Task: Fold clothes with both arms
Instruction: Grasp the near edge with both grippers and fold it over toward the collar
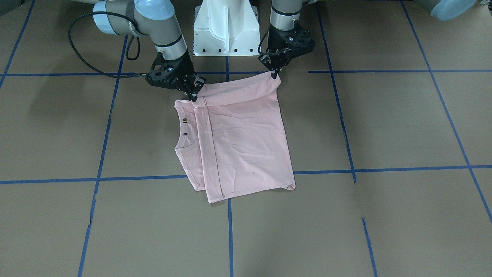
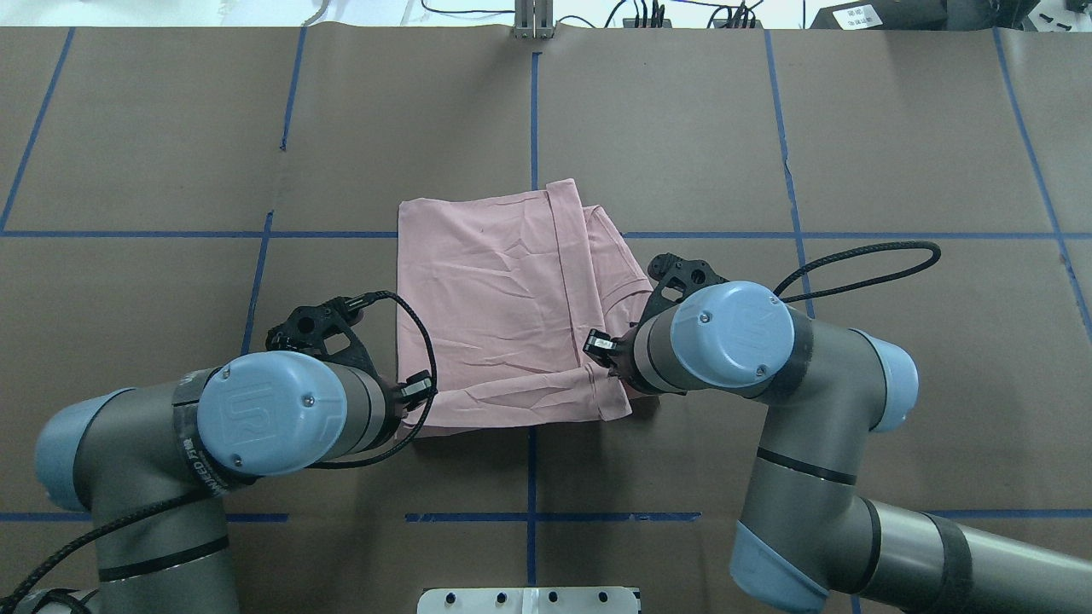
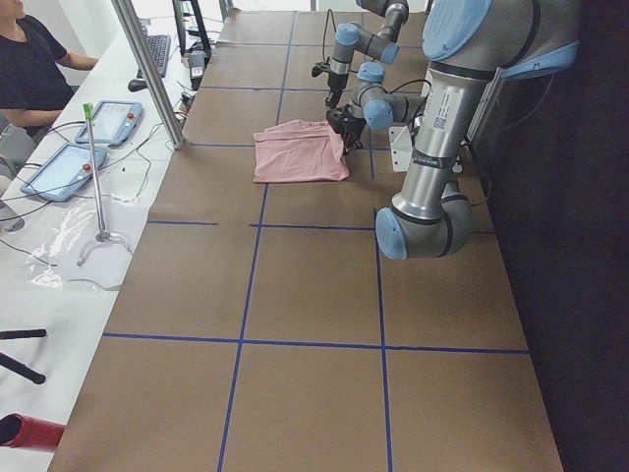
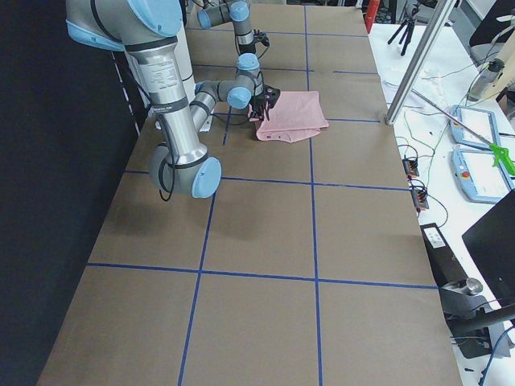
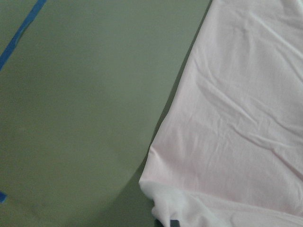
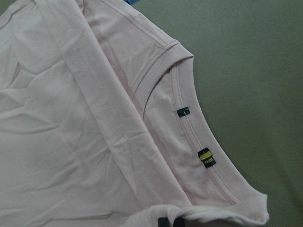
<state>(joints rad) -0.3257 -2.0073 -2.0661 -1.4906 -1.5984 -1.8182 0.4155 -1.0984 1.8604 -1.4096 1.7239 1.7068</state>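
Pink T-shirt (image 1: 246, 142): partly folded on bench (image 1: 384, 127), robot-side edge raised. Left pincer (image 1: 274, 74), right pincer (image 1: 193, 95): each clamped on one corner. Risk: uneven travel skews the fold; a thin pinch may slip.

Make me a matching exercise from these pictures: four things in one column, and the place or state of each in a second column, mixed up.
Column one
1. left hand
2. right hand
3. T-shirt
4. white pedestal

Column two
A. pale pink, folded on the table
B. pinching the shirt corner beside the collar
C. at the table's edge on the robot's side
D. pinching the shirt corner away from the collar

Pairs: 1-D, 2-B, 3-A, 4-C
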